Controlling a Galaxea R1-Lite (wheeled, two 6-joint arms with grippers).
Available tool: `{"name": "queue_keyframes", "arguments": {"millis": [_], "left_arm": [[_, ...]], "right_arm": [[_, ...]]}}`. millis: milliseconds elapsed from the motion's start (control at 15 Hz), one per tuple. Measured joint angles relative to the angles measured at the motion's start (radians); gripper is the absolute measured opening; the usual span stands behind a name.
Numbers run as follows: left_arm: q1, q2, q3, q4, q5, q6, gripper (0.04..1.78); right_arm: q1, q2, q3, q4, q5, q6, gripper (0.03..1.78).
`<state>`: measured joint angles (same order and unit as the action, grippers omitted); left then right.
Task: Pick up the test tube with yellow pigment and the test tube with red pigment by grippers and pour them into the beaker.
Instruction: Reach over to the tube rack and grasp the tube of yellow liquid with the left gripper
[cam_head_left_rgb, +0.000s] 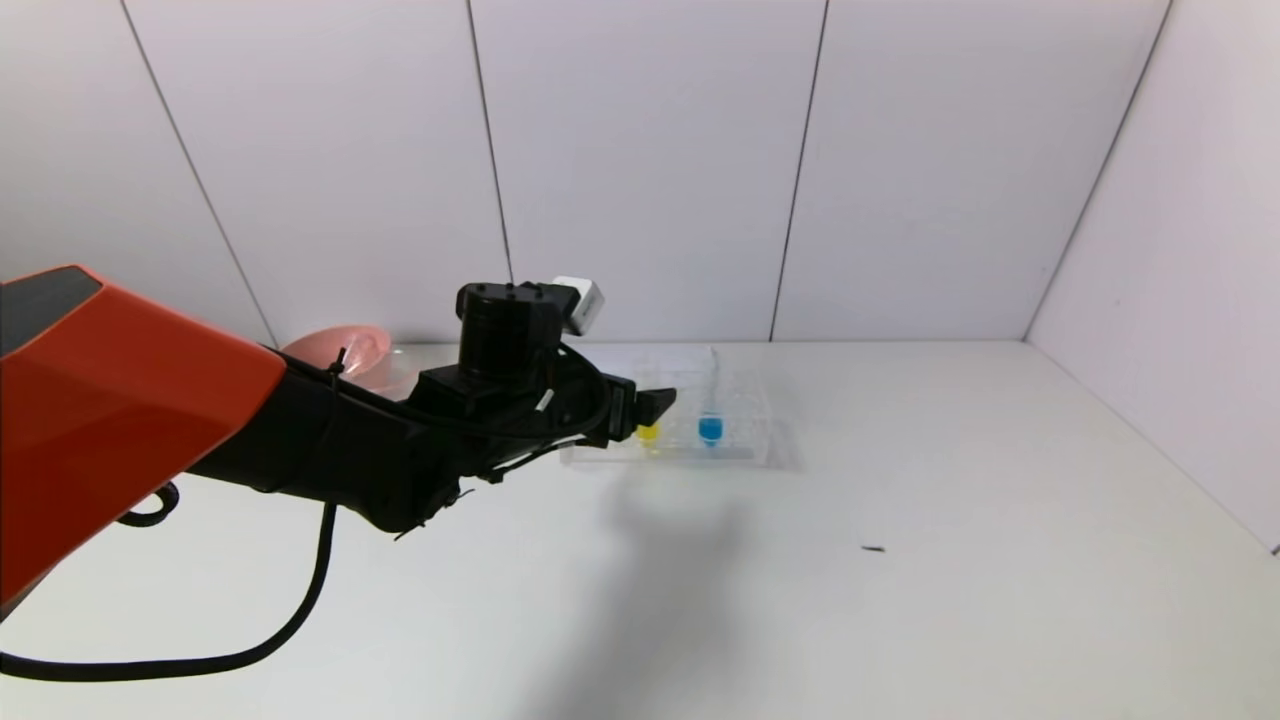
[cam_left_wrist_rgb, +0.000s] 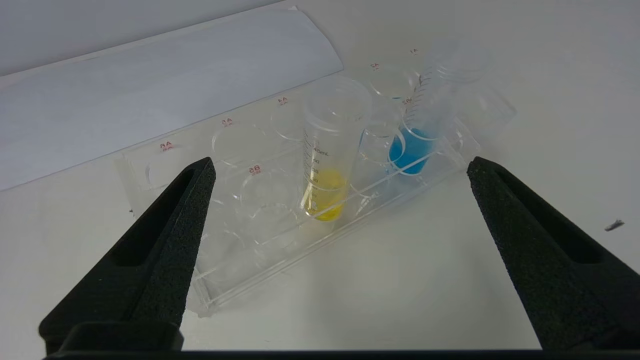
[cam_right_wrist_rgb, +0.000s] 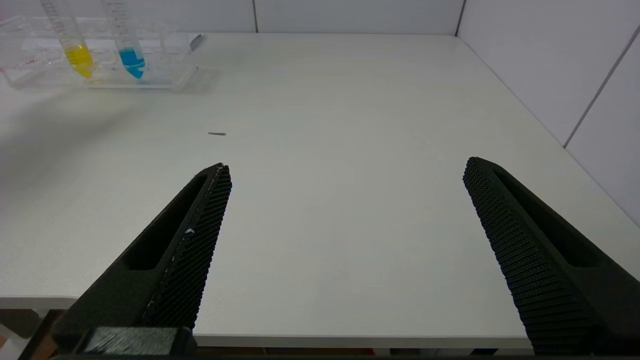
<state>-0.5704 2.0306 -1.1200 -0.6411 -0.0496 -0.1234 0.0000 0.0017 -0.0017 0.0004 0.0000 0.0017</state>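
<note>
At the near edge of the white tabletop (cam_right_wrist_rgb: 320, 200), the right gripper (cam_right_wrist_rgb: 345, 172) hangs with its jaws spread wide and nothing between them. Farther in, the left gripper (cam_left_wrist_rgb: 340, 165) hovers just before the clear tube rack (cam_left_wrist_rgb: 250, 280), jaws fully apart and empty. The test tube with yellow pigment (cam_left_wrist_rgb: 327, 165) stands in that rack near the far edge beside a blue-tipped tube (cam_left_wrist_rgb: 417, 130), with a pink bowl (cam_head_left_rgb: 345, 350) towards the far left corner.

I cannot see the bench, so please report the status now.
Left gripper open, above the rack, facing the yellow tube. Right gripper open, parked at the table edge. Red tube, beaker not visible. Blue tube stands beside.
</note>
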Motion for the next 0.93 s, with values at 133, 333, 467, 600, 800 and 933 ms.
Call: {"name": "queue_keyframes", "arguments": {"millis": [133,333,467,600,800,933], "left_arm": [[0.001,0.023,-0.029,0.003,0.005,0.002,1.76],[0.003,0.051,-0.062,0.020,0.025,0.004,1.76],[0.012,0.066,-0.073,0.023,0.029,0.006,1.76],[0.016,0.077,-0.082,0.023,0.030,0.009,1.76],[0.017,0.095,-0.104,0.023,0.029,0.012,1.76],[0.017,0.108,-0.119,0.025,0.029,0.014,1.76]], "right_arm": [[0.000,0.000,0.000,0.000,0.000,0.000,1.70],[0.000,0.000,0.000,0.000,0.000,0.000,1.70],[0.000,0.000,0.000,0.000,0.000,0.000,1.70],[0.000,0.000,0.000,0.000,0.000,0.000,1.70],[0.000,0.000,0.000,0.000,0.000,0.000,1.70],[0.000,0.000,0.000,0.000,0.000,0.000,1.70]]}}
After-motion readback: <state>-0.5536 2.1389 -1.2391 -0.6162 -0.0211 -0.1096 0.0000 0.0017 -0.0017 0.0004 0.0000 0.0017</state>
